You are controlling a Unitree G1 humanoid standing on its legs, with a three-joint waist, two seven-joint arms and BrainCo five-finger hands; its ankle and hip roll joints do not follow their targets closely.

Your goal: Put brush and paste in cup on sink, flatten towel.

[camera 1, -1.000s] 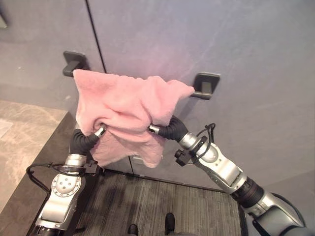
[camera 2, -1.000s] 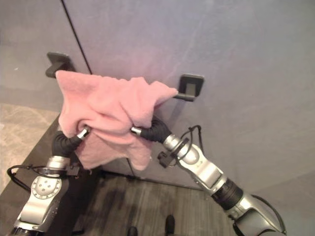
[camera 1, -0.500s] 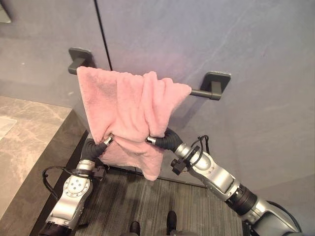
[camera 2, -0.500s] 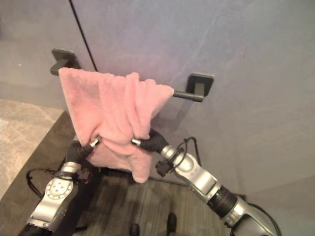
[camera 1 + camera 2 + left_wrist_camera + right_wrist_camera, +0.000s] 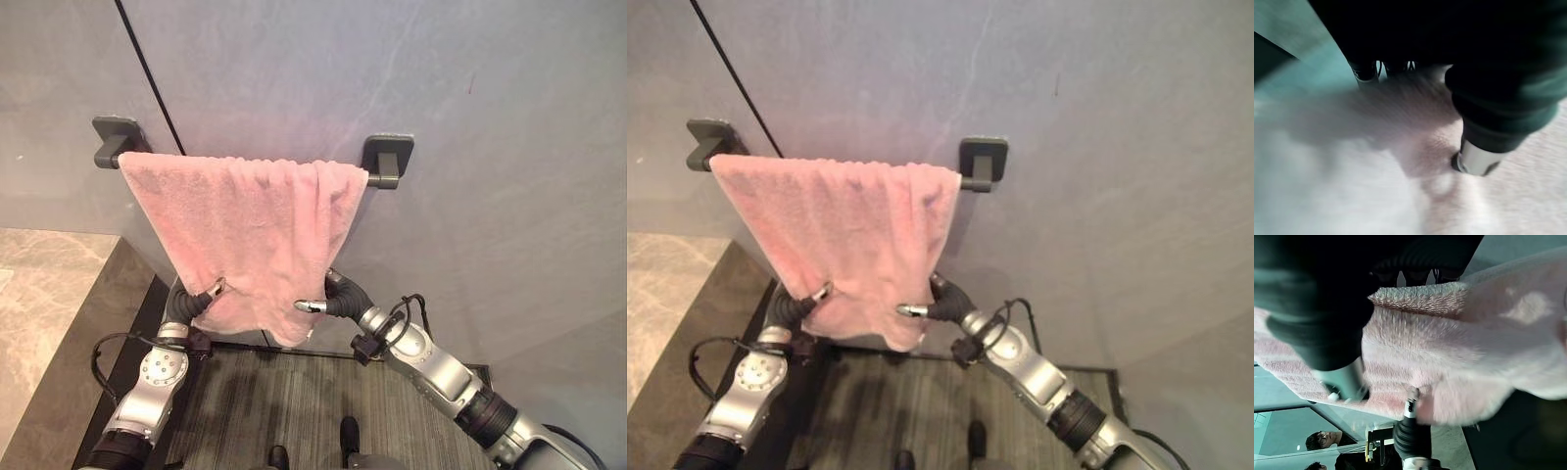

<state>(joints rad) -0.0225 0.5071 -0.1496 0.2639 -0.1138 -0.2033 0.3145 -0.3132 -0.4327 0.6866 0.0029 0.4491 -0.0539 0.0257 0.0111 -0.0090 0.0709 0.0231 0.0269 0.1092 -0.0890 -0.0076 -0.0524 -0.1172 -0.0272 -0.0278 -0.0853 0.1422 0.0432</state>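
Pink towel (image 5: 250,235) between both robot hands

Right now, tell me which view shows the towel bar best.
The left eye view: the towel bar's bare right end and both wall mounts show, with the pink towel draped over the rest. The right eye view shows the same. The wrist views show towel fabric close up.
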